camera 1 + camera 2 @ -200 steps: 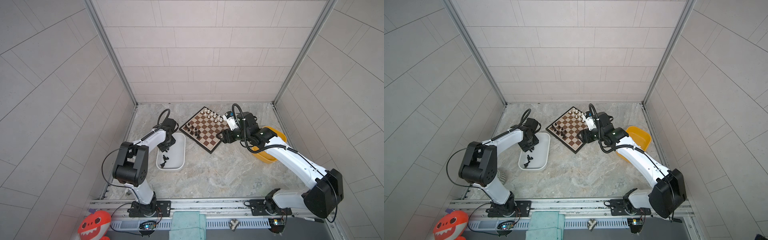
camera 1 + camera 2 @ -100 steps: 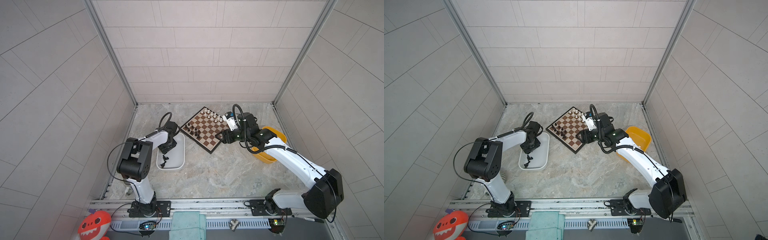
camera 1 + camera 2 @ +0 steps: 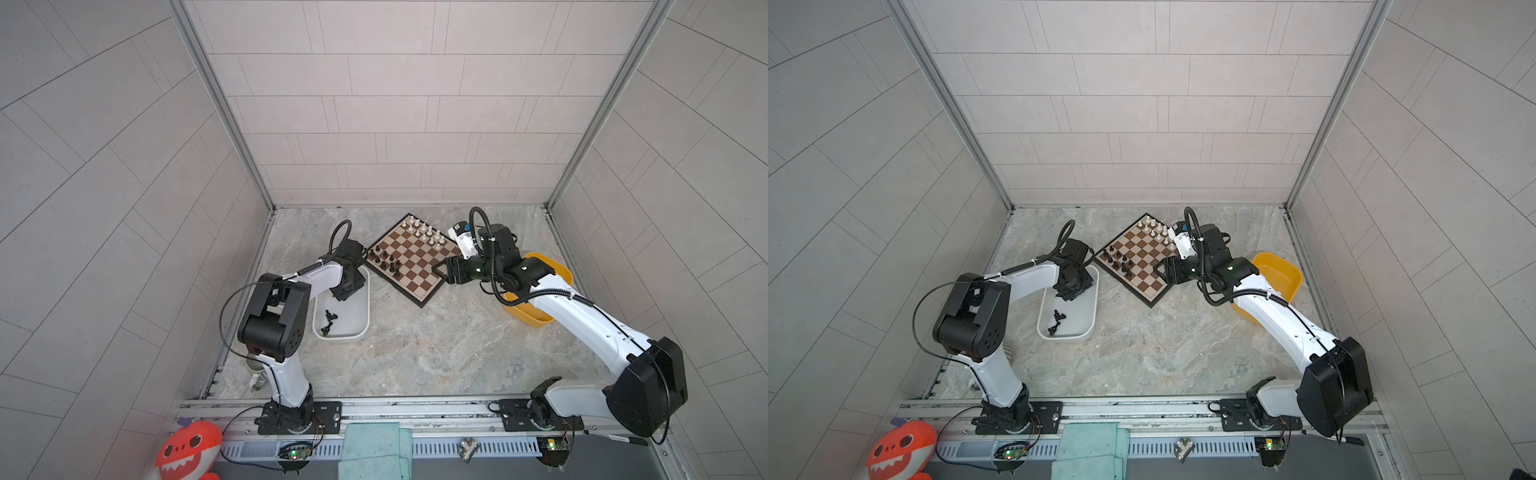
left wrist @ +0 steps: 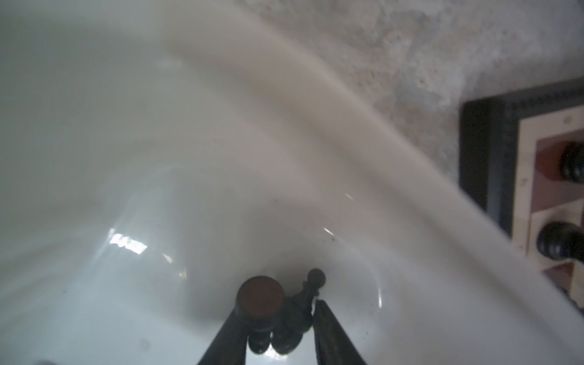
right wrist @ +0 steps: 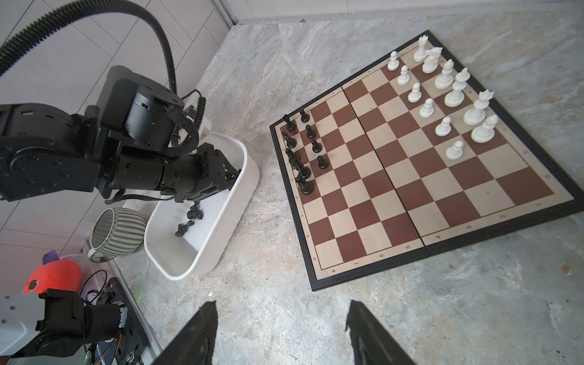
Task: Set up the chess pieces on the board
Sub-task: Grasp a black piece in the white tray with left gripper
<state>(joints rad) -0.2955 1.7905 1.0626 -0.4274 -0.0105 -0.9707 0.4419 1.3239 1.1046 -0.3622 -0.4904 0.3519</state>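
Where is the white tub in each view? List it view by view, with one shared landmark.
In a top view: white tub left of centre, just left of the board.
In a top view: white tub left of centre, beside the board.
Left wrist: its inside fills most of the picture; the board's corner lies past its rim.
Right wrist: tub beside the board's edge with black pieces.
Shared landmark: the board.
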